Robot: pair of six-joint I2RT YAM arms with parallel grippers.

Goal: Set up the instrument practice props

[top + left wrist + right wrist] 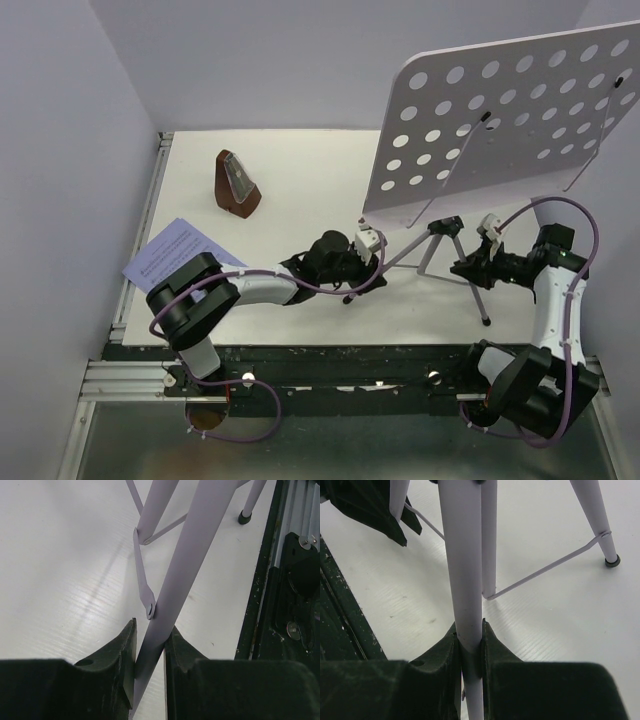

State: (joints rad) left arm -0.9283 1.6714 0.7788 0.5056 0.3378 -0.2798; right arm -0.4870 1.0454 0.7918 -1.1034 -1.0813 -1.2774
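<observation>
The dark fingers (117, 652) of the left gripper (151, 627) are closest to the lens in the left wrist view. They stand one on each side of the slim left leg (182, 565) of the pale lilac perforated music stand (500, 110) on its thin metal tripod. One finger touches the tube, and beside the other I see a thin dark line, but this gripper presses the leg rather than only surrounding it. The right gripper (469, 625) is clamped on the right leg (465, 555), with both pads tight against it.

The music stand is upright on the white table (300, 180), feet down. Each held leg runs slanted from the tripod's hub down and outward, crossing the jaws. In my judgement the next move depends on this axis: a slide must follow the tube, and a release must back straight away from it.

Only the top view shows the small brown pyramid-shaped metronome (238, 185), left of the tripod and farther back. It also shows the lavender sheet-music page (175, 248), left of the tripod and nearer. The left arm is closer to both. Only the wrist views show the contact at the legs.
</observation>
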